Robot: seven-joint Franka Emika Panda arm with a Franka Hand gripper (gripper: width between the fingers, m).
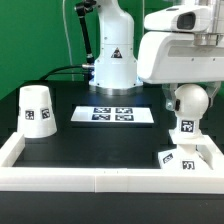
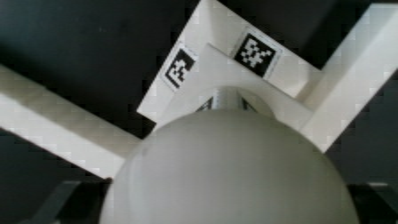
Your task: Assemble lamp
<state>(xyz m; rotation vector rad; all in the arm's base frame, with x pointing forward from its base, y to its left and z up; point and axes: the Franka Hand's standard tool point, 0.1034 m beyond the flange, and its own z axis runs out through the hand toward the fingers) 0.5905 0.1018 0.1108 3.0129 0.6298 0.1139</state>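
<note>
1. White ball-topped plastic bulb [image 2: 222, 165] fills the wrist view, directly beneath the claw [image 1: 187, 88].
2. Bulb is upright over the low white sloped square base [image 1: 183, 157], at the black tabletop's [image 1: 100, 140] corner on the exterior view's right.
3. The claw is apart.
4. White truncated-cone shade [image 1: 38, 108] stands well apart, on the exterior view's left.

The ball-topped bulb [image 1: 188, 103] stands upright directly beneath the gripper [image 1: 186, 88], with its round white head uppermost and a tag on its stem. Its foot meets the low sloped square base [image 1: 186, 158], which is tagged and lies straight below the gripper. The truncated-cone shade [image 1: 37, 108] sits narrow end up, well apart from the gripper, toward the exterior view's left.
</note>
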